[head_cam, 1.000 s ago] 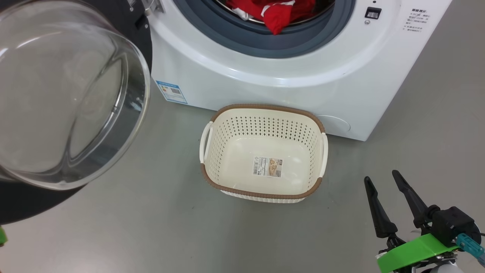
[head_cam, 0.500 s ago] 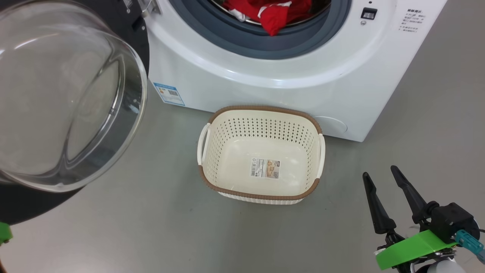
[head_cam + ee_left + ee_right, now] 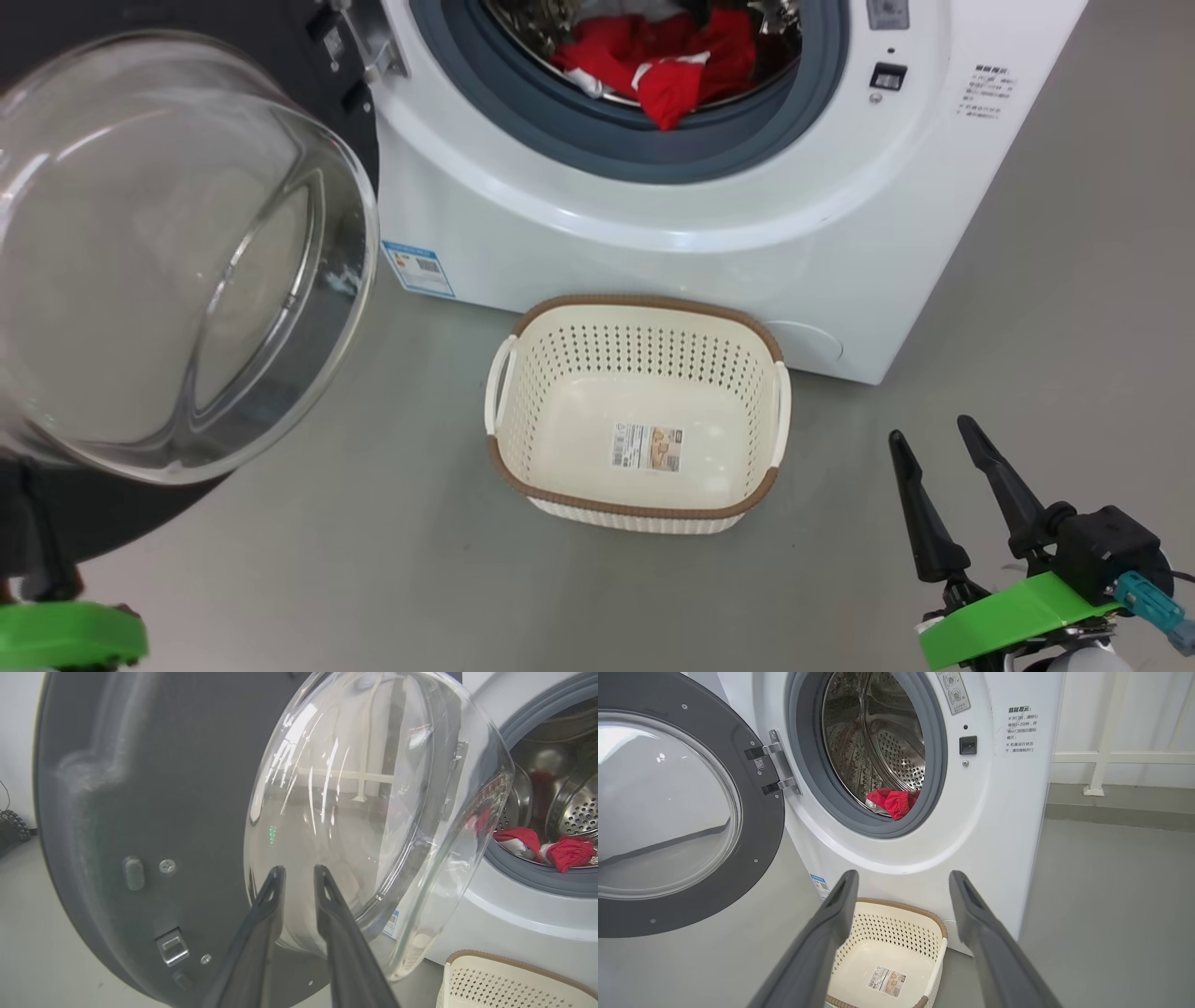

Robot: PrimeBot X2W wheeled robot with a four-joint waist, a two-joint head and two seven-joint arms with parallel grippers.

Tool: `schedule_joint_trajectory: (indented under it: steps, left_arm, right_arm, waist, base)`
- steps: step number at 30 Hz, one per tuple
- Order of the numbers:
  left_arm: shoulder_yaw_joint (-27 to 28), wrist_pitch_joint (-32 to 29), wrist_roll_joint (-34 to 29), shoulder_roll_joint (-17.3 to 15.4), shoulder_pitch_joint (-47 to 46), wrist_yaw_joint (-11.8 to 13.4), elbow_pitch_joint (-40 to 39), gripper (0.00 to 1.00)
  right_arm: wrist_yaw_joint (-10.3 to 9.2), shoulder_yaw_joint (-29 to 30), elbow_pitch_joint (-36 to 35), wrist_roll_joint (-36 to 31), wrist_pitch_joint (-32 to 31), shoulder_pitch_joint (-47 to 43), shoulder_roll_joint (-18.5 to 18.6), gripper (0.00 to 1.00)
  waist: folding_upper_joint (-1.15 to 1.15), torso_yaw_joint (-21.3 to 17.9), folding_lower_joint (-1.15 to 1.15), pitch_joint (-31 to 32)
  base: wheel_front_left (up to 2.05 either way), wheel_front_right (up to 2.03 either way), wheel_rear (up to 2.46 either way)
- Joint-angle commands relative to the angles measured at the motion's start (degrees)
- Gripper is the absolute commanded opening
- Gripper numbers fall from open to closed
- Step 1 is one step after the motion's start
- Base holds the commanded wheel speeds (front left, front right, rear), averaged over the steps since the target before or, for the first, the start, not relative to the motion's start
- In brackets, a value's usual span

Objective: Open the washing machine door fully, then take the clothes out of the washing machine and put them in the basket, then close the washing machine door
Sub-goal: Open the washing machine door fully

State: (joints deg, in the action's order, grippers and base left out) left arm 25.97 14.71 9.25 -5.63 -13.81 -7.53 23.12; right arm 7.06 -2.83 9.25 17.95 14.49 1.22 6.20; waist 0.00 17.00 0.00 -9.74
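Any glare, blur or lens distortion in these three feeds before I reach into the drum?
Head view: the washing machine door glass sits close, with soft white reflections; the basket is sharp, evenly lit. Left wrist view: streaky glare on the glass, dark rim smeared. Right wrist view: the washing machine leans from wide-angle distortion; the right gripper looks soft, the clothes crisp.

My head camera looks steeply down on the basket (image 3: 644, 359), the washing machine (image 3: 653, 252) at 12 o'clock. My left wrist camera sits close to the washing machine door (image 3: 140, 788), drum (image 3: 579, 812) at 3 o'clock; my right wrist camera faces the machine from farther back. All 3 share door, drum and basket.
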Motion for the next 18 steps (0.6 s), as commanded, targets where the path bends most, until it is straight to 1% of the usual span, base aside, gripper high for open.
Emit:
schedule_joint_trajectory:
  steps: [1, 3, 5, 6, 7, 11, 18]
  left_arm:
    - [0.9, 0.3, 0.6, -1.2, 1.5, 0.0, -2.7, 0.38]
    - [0.2, 0.3, 1.1, -0.5, 2.7, 0.0, -3.9, 0.45]
    - [-1.4, 0.3, 2.2, 0.1, 4.0, 0.0, -5.5, 0.76]
    - [-2.1, 0.3, 2.8, 0.4, 4.6, 0.0, -6.3, 0.84]
    - [-3.1, 0.3, 3.4, 0.6, 5.3, 0.0, -7.0, 1.0]
    - [-6.1, 0.3, 5.9, 1.0, 7.9, 0.0, -9.2, 1.0]
    - [-12.6, 0.3, 8.6, -0.7, 10.4, 0.0, -12.0, 1.0]
  right_arm:
    - [0.43, -1.3, -1.2, 0.0, 0.5, -0.1, -0.1, 1.0]
    - [0.43, -1.2, -1.2, 0.1, 0.5, -0.5, -0.3, 1.0]
    - [0.43, -1.0, -1.2, 0.2, 0.5, -0.7, -0.5, 1.0]
    - [0.43, -1.0, -1.2, 0.2, 0.5, -0.7, -0.5, 1.0]
    - [0.43, -0.9, -1.2, 0.2, 0.5, -0.8, -0.6, 1.0]
    - [0.43, -0.3, -1.5, 0.4, 0.5, -1.1, -1.0, 1.0]
    - [0.43, 0.6, -1.5, 0.5, 0.5, -1.5, -1.3, 1.0]
  waist:
    - [0.0, -0.4, 0.0, 1.2]
    - [0.0, -0.8, 0.0, 1.9]
    - [0.0, -1.3, 0.0, 2.3]
    - [0.0, -1.6, 0.0, 2.6]
    - [0.0, -2.0, 0.0, 2.8]
    - [0.0, -3.7, 0.0, 3.4]
    - [0.0, -7.2, 0.0, 3.6]
  base:
    - [0.0, 0.0, 0.0]
    - [0.0, 0.0, 0.0]
    - [0.0, 0.0, 0.0]
    - [0.0, 0.0, 0.0]
    - [0.0, 0.0, 0.0]
    - [0.0, 0.0, 0.0]
    - [0.0, 0.0, 0.0]
